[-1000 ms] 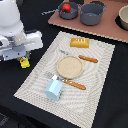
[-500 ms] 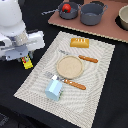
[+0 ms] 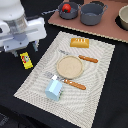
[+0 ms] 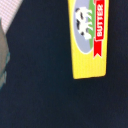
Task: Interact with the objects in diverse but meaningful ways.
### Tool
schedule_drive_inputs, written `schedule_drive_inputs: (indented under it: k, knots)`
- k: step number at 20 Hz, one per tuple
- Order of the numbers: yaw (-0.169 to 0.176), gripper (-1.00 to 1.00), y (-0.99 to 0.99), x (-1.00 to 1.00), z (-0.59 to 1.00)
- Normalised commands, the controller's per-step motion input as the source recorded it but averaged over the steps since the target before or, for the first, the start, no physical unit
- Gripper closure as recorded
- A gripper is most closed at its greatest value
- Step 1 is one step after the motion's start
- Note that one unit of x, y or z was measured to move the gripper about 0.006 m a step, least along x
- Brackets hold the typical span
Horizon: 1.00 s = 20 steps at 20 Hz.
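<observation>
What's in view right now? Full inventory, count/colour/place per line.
butter block: 1, yellow with red label, on the dark table beside the placemat, below the gripper
placemat: 1, beige woven, centre
plate: 1, tan, mid-placemat
bread loaf: 1, orange-yellow, placemat's far side
carton: 1, pale blue, placemat's near side
cutlery: 2, wooden handles, either side of the plate
pots: 2, grey, on the brown board at the back
red ball: 1, inside the smaller pot
gripper: 1, white, above the butter; fingers unclear
</observation>
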Motion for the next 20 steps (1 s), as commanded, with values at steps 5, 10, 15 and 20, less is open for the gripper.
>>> schedule_drive_inputs:
  k: [5,10,15,20]
  knots:
    - [0.000,-1.00,-0.06,0.96,0.54]
    - [0.000,-1.00,-0.07,0.96,0.33]
    - [0.000,-1.00,-0.13,0.90,0.37]
    - [0.000,-1.00,-0.22,0.80,0.34]
